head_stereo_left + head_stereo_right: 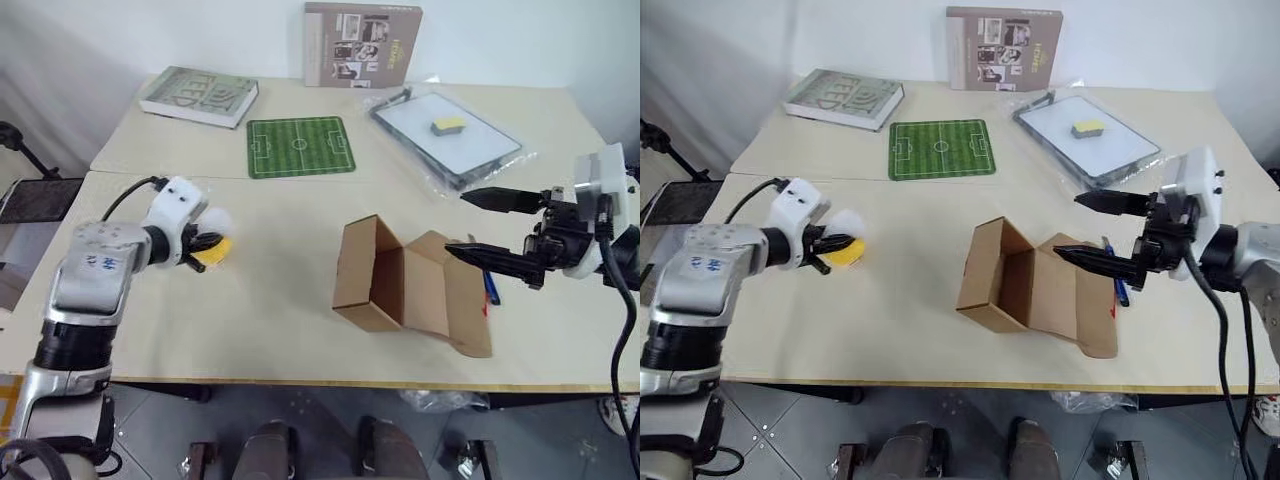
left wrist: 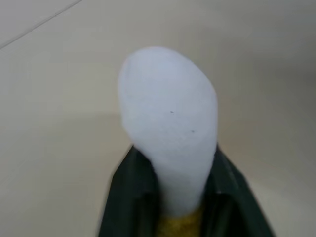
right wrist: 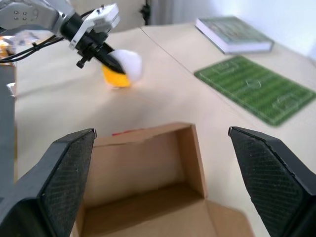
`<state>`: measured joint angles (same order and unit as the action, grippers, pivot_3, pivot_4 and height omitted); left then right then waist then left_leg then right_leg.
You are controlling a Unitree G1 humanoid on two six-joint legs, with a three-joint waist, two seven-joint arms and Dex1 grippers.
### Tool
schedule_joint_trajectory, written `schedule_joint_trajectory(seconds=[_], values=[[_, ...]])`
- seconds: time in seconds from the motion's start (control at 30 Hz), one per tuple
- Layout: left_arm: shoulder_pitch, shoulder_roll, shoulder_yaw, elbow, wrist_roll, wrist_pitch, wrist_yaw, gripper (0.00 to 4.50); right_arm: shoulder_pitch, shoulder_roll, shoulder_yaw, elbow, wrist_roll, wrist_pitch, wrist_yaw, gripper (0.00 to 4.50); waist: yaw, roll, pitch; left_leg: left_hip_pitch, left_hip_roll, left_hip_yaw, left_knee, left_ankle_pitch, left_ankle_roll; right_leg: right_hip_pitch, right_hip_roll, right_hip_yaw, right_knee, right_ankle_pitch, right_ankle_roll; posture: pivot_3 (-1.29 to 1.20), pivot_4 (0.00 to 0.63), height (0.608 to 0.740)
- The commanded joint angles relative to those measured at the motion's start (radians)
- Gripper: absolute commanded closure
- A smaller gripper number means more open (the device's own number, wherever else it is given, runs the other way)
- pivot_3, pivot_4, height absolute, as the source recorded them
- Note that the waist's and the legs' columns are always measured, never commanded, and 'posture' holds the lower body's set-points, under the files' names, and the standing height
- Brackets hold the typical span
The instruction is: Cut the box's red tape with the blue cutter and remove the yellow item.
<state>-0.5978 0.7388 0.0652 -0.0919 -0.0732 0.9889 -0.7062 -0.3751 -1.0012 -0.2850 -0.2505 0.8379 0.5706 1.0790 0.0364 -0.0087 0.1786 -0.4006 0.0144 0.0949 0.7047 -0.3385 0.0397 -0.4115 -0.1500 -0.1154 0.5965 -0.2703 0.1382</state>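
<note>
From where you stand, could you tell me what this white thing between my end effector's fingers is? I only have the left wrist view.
Observer: It is the yellow item, white on one side, gripped by the left end effector over the table, left of the box.
Operator: Thank you. Is the box open?
Observer: Yes, its flaps are spread and I see nothing inside it.
Operator: And where is the other arm?
Observer: The right end effector is wide open beside the box, above the blue cutter lying on the table.
</note>
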Motion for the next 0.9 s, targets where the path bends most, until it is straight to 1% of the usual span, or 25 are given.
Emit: schedule_joint_trajectory(seconds=[0.03, 0.2, 0.27, 0.3, 0.37, 0.47, 0.5, 0.57, 0.6, 0.7, 0.73, 0.8, 0.9], values=[[0.053, 0.055, 0.089, -0.127, -0.042, 0.067, 0.004, 2.47, -0.039, -0.004, 0.015, 0.085, -0.062, -0.086, 0.102, 0.00, -0.003, 0.000, 0.000, 0.000, 0.000, 0.000, 0.000, 0.000, 0.000, 0.000, 0.000, 0.000, 0.000, 0.000, 0.000, 0.00, 0.150, 0.740], [0.104, 0.107, 0.210, -0.236, -0.139, 0.119, -0.036, 0.88, -0.128, 0.024, 0.059, 0.181, -0.126, -0.135, 0.139, 0.00, -0.014, 0.000, 0.000, 0.001, 0.000, -0.001, 0.000, 0.000, -0.001, -0.001, 0.001, 0.000, 0.000, 0.000, 0.000, 0.00, 0.150, 0.740], [0.110, 0.120, 0.239, -0.250, -0.167, 0.114, -0.043, 0.21, -0.146, 0.036, 0.069, 0.199, -0.141, -0.141, 0.147, 0.00, -0.015, 0.000, 0.000, 0.001, 0.000, -0.001, 0.000, 0.001, -0.002, -0.001, 0.001, 0.001, 0.001, 0.000, 0.000, 0.00, 0.150, 0.740], [0.112, 0.122, 0.252, -0.249, -0.173, 0.099, -0.035, 0.04, -0.151, 0.040, 0.073, 0.204, -0.149, -0.144, 0.150, 0.00, -0.015, 0.000, 0.000, 0.002, 0.000, -0.002, -0.001, 0.001, -0.002, -0.001, 0.001, 0.001, 0.001, 0.000, 0.000, 0.00, 0.150, 0.740], [0.115, 0.129, 0.279, -0.250, -0.196, 0.079, -0.036, 0.04, -0.157, 0.045, 0.078, 0.215, -0.161, -0.146, 0.157, 0.00, -0.013, 0.000, 0.000, 0.005, 0.000, 0.000, -0.003, 0.001, -0.002, 0.000, 0.001, 0.003, 0.001, 0.000, 0.000, 0.00, 0.150, 0.740], [0.149, 0.128, 0.339, -0.293, -0.269, 0.074, -0.075, 0.04, -0.146, 0.040, 0.073, 0.241, -0.182, -0.159, 0.179, 0.00, -0.014, 0.000, 0.000, 0.005, 0.000, 0.001, -0.003, 0.000, -0.002, 0.000, 0.000, 0.004, 0.002, 0.000, 0.000, 0.00, 0.150, 0.740], [0.158, 0.108, 0.362, -0.307, -0.294, 0.046, -0.082, 0.04, -0.144, 0.040, 0.071, 0.245, -0.187, -0.161, 0.182, 0.00, -0.014, 0.000, 0.000, 0.006, 0.000, 0.001, -0.003, 0.000, -0.002, 0.000, 0.000, 0.005, 0.002, 0.000, 0.000, 0.00, 0.150, 0.740], [0.183, -0.014, 0.440, -0.352, -0.394, -0.049, -0.090, 0.04, -0.122, 0.030, 0.055, 0.257, -0.204, -0.176, 0.195, 0.00, -0.011, 0.000, 0.000, 0.006, 0.001, 0.001, -0.003, 0.000, -0.003, 0.000, 0.000, 0.005, 0.002, 0.000, 0.000, 0.00, 0.150, 0.740], [0.208, -0.054, 0.457, -0.368, -0.418, -0.093, -0.095, 0.04, -0.110, 0.024, 0.048, 0.265, -0.213, -0.183, 0.198, 0.00, -0.011, 0.000, 0.000, 0.007, 0.002, 0.001, -0.004, 0.000, -0.003, 0.000, 0.000, 0.005, 0.003, 0.000, 0.000, 0.00, 0.150, 0.740], [0.314, -0.079, 0.442, -0.393, -0.448, -0.124, -0.119, 0.04, -0.068, 0.015, 0.017, 0.288, -0.229, -0.201, 0.207, 0.00, -0.013, 0.000, 0.000, 0.009, 0.001, 0.002, -0.004, 0.000, -0.004, 0.001, -0.001, 0.006, 0.004, 0.000, 0.000, 0.00, 0.150, 0.740], [0.384, -0.095, 0.431, -0.415, -0.451, -0.188, -0.153, 0.04, -0.033, 0.009, -0.002, 0.306, -0.239, -0.220, 0.220, 0.00, -0.013, 0.000, 0.000, 0.010, 0.000, 0.002, -0.004, 0.000, -0.004, 0.001, 0.000, 0.006, 0.004, 0.000, -0.001, 0.00, 0.150, 0.740], [0.496, -0.144, 0.444, -0.431, -0.505, -0.281, -0.228, 0.04, 0.033, 0.008, -0.044, 0.347, -0.248, -0.251, 0.231, 0.00, -0.015, 0.001, 0.000, 0.011, 0.000, 0.004, -0.006, -0.001, -0.004, 0.001, 0.000, 0.006, 0.005, 0.000, -0.001, 0.00, 0.150, 0.740], [0.636, -0.148, 0.424, -0.378, -0.487, -0.348, -0.266, 0.04, 0.158, -0.010, -0.073, 0.403, -0.314, -0.321, 0.245, 0.00, -0.014, 0.001, 0.000, 0.012, 0.001, 0.005, -0.006, -0.001, -0.004, 0.002, 0.000, 0.007, 0.004, -0.001, -0.002, 0.00, 0.150, 0.740]])
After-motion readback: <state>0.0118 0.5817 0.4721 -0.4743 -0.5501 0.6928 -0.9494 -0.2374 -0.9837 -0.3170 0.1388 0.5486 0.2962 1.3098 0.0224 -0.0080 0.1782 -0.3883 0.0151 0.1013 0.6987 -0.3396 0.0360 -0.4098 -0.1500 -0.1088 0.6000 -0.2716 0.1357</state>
